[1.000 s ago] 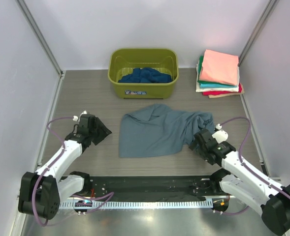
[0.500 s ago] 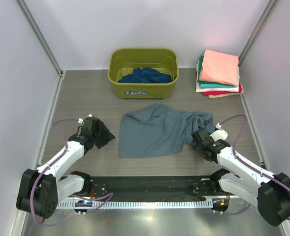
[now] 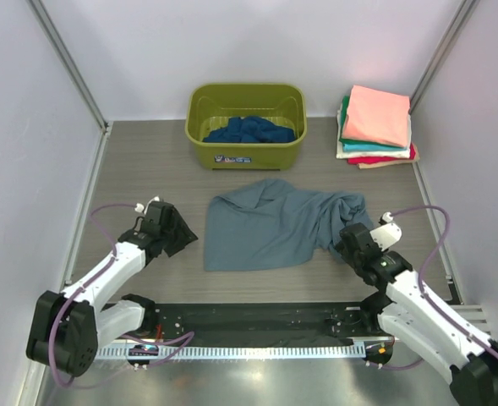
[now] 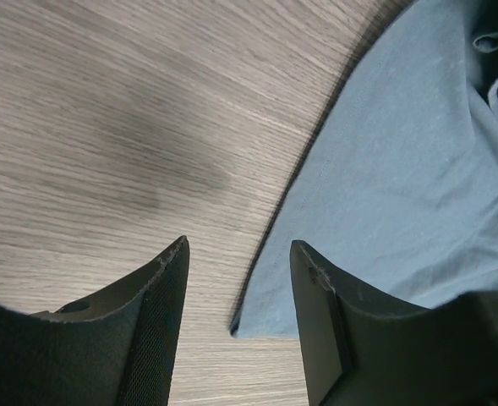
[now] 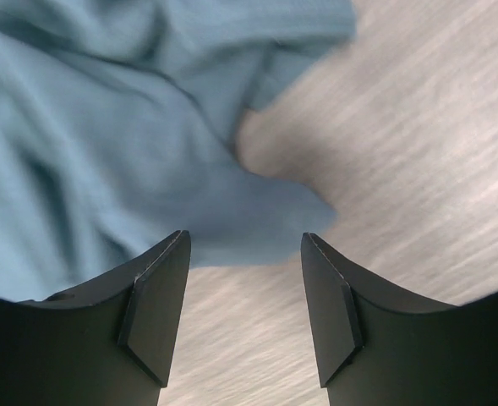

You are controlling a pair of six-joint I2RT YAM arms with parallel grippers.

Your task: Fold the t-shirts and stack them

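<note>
The dusty grey-blue t-shirt (image 3: 270,224) lies crumpled on the table's middle, bunched at its right end. My left gripper (image 3: 183,233) is open and empty just left of its left edge. In the left wrist view the shirt (image 4: 401,161) has its lower corner between the open left gripper (image 4: 238,245) fingers. My right gripper (image 3: 351,243) is open and empty at the shirt's bunched right end. In the right wrist view the shirt (image 5: 105,144) lies just ahead of the open right gripper (image 5: 244,238). The navy shirt (image 3: 249,130) lies in the tub. Folded salmon pink (image 3: 377,114), teal, white and red shirts are stacked at back right.
The olive-green tub (image 3: 245,152) stands at the back centre, behind the grey-blue shirt. The folded stack sits against the right wall. A black rail (image 3: 249,317) runs along the near edge between the arm bases.
My left gripper has moved a little right, toward the shirt's left edge. My right gripper has shifted slightly back, staying at the bunched end. The shirt has not moved.
</note>
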